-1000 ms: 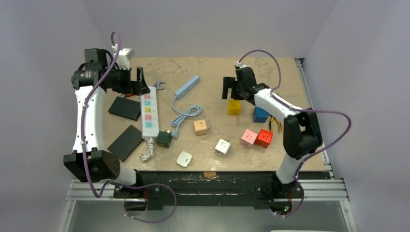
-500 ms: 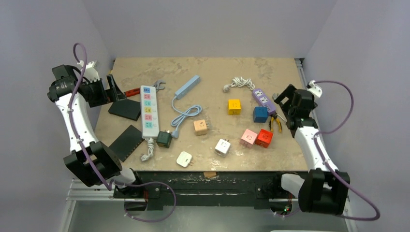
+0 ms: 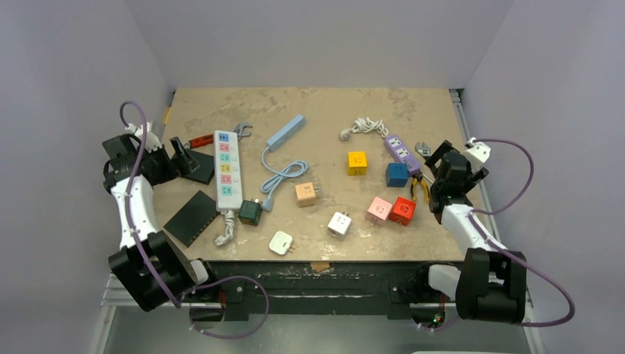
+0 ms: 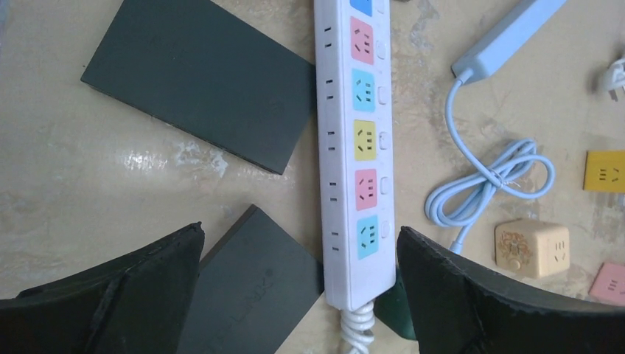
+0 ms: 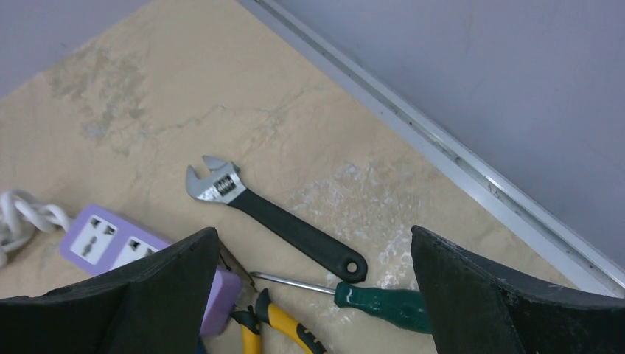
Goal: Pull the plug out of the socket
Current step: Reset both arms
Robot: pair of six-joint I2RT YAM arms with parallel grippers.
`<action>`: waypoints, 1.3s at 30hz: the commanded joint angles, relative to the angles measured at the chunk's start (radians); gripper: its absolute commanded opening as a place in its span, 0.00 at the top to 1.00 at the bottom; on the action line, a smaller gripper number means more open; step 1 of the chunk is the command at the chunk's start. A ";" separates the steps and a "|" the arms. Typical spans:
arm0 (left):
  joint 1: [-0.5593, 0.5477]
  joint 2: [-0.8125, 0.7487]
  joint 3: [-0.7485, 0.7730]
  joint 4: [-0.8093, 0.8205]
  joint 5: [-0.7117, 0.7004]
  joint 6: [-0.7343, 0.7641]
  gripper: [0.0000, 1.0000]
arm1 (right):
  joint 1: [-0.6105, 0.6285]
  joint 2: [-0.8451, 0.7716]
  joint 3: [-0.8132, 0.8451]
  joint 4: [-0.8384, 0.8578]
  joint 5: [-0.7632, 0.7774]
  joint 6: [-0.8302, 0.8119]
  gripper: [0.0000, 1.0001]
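A light-blue power strip [image 3: 286, 132] lies at the back centre. Its looped cable [image 3: 284, 173] ends in a plug [image 3: 267, 202] at a dark green cube socket [image 3: 250, 212], beside the near end of a white multi-colour power strip [image 3: 227, 168]. My left gripper [image 3: 182, 155] is open and empty at the left edge. In the left wrist view the left gripper [image 4: 301, 232] hovers left of the white strip, by the back black box; its finger hides most of the green cube [image 4: 389, 313]. My right gripper [image 3: 436, 158] is open and empty at the right edge.
Two black boxes [image 3: 197, 166] [image 3: 190, 217] lie left of the white strip. Yellow [image 3: 357, 162], blue [image 3: 396, 174], pink [image 3: 379, 210], red [image 3: 402, 210], white [image 3: 339, 223] and tan [image 3: 305, 194] cubes are scattered. A purple strip [image 3: 400, 151], wrench [image 5: 280, 221], screwdriver [image 5: 376, 299] and pliers [image 5: 280, 328] lie below the right gripper [image 5: 315, 232].
Both arms have swung from the back of the table out to its side edges and toward the near side. Both grippers stay open and empty. Objects on the table have not moved.
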 commanded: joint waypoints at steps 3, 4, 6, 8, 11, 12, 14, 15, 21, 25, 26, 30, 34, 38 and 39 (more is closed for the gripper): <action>-0.042 -0.075 -0.237 0.515 -0.079 -0.129 0.00 | 0.009 0.039 -0.122 0.258 -0.021 -0.026 0.01; -0.073 -0.070 -0.259 0.557 -0.131 -0.122 0.00 | 0.013 0.038 -0.137 0.278 -0.013 -0.026 0.01; -0.141 -0.061 -0.302 0.613 -0.219 -0.101 0.00 | 0.025 0.033 -0.171 0.323 0.014 -0.022 0.01; -0.197 -0.046 -0.327 0.645 -0.275 -0.113 0.00 | 0.034 0.034 -0.212 0.392 0.010 -0.030 0.01; -0.235 -0.037 -0.378 0.770 -0.290 -0.168 0.00 | 0.058 0.057 -0.244 0.471 0.002 -0.067 0.01; -0.248 -0.039 -0.404 0.812 -0.292 -0.173 0.00 | 0.068 0.071 -0.252 0.504 0.002 -0.083 0.01; -0.270 -0.044 -0.460 0.904 -0.295 -0.169 0.00 | 0.086 0.098 -0.260 0.539 0.024 -0.122 0.01; -0.284 -0.046 -0.486 0.943 -0.308 -0.164 0.00 | 0.125 0.111 -0.263 0.553 0.062 -0.144 0.01; -0.346 -0.070 -0.603 1.109 -0.376 -0.152 0.00 | 0.213 0.131 -0.297 0.675 0.122 -0.215 0.01; -0.373 -0.098 -0.711 1.301 -0.370 -0.124 0.00 | 0.223 0.135 -0.323 0.746 0.113 -0.225 0.01; -0.380 -0.099 -0.731 1.349 -0.369 -0.118 0.00 | 0.224 0.138 -0.333 0.770 0.110 -0.222 0.01; -0.419 -0.079 -0.796 1.514 -0.368 -0.101 0.00 | 0.236 0.186 -0.385 0.934 0.103 -0.222 0.01; -0.450 0.021 -0.899 1.812 -0.314 -0.051 0.00 | 0.243 0.233 -0.400 1.017 0.087 -0.238 0.01; -0.481 0.130 -0.975 2.065 -0.288 -0.014 0.00 | 0.249 0.302 -0.414 1.140 0.032 -0.291 0.01; -0.482 0.128 -0.986 2.076 -0.284 -0.008 0.00 | 0.256 0.315 -0.413 1.153 -0.001 -0.313 0.01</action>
